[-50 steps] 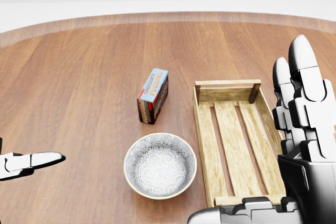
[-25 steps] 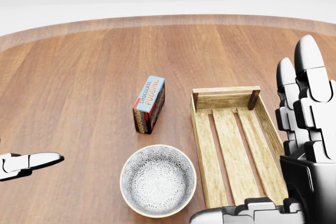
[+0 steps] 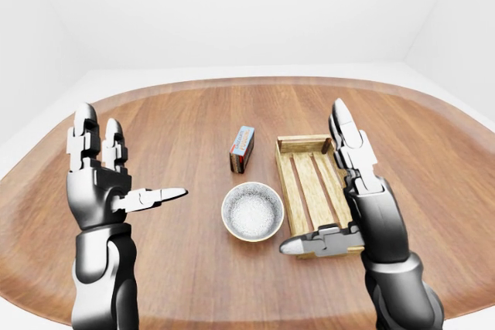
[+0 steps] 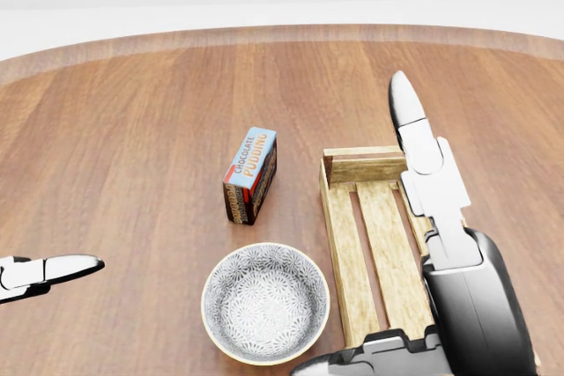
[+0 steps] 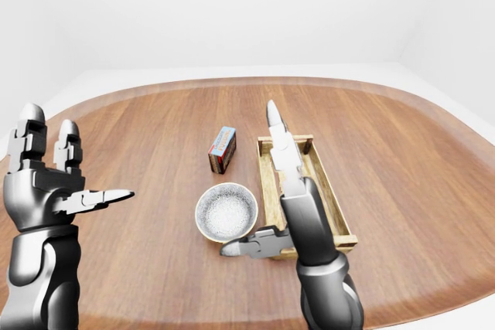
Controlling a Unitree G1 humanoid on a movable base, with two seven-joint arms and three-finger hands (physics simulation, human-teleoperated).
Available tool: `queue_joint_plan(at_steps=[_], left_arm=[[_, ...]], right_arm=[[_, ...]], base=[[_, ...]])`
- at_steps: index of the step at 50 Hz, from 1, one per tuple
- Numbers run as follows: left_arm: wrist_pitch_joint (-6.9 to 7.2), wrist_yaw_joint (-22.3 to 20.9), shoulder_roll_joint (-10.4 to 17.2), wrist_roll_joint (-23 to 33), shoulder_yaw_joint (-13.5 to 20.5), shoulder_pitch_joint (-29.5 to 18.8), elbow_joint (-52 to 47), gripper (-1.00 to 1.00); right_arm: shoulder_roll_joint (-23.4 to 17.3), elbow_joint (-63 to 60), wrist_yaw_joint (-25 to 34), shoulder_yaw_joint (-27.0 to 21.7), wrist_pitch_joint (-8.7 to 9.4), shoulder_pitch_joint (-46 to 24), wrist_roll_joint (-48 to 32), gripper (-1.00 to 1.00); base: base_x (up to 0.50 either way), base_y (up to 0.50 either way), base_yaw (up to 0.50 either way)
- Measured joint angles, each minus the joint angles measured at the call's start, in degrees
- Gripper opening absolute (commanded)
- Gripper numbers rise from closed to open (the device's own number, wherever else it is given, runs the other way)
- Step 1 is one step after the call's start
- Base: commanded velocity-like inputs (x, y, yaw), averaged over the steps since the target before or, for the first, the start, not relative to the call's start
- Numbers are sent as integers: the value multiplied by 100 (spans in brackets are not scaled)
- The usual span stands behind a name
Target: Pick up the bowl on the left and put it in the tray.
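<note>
I am keeping both hands spread wide, and neither one is gripping anything. The right hand [image 3: 362, 191] is standing edge-on with its fingers [image 4: 424, 154] stretched straight toward the top of the head view. There it is covering the right part of the wooden tray [image 4: 338, 239]. Its thumb [image 4: 366, 361] is sticking out sideways toward the left along the bottom edge of that view, with the tip lying just below the bowl's lower right rim. I cannot tell whether this hand is touching the tray or floating over it.

The left hand [image 3: 96, 193] is standing raised at the left of the left-eye view, well apart from everything on the table [image 4: 132, 129]. Its two fingers are pointing up and its thumb [image 3: 157, 194] is pointing right toward the bowl, with bare wood between them.

The bowl [image 4: 266, 303] is sitting upright on the table, between my two hands. It is just beside the tray's left rail and not inside it. A chocolate pudding box [image 4: 251, 173] is standing on its long edge above the bowl in the head view, near the tray's upper left corner and apart from both.
</note>
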Motion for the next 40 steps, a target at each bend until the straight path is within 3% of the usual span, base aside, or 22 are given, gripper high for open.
queue_joint_plan(at_steps=[29,40], left_arm=[[0,8,5,2,18,-9,-16,100],[0,24,20,-37,55,-22,-56,100]], right_arm=[[-149,1191,510,1214,0,-14,-1990,99],[-141,1937,739,1455,0,-1,-2552,99]], base=[[0,0,0],[0,0,0]])
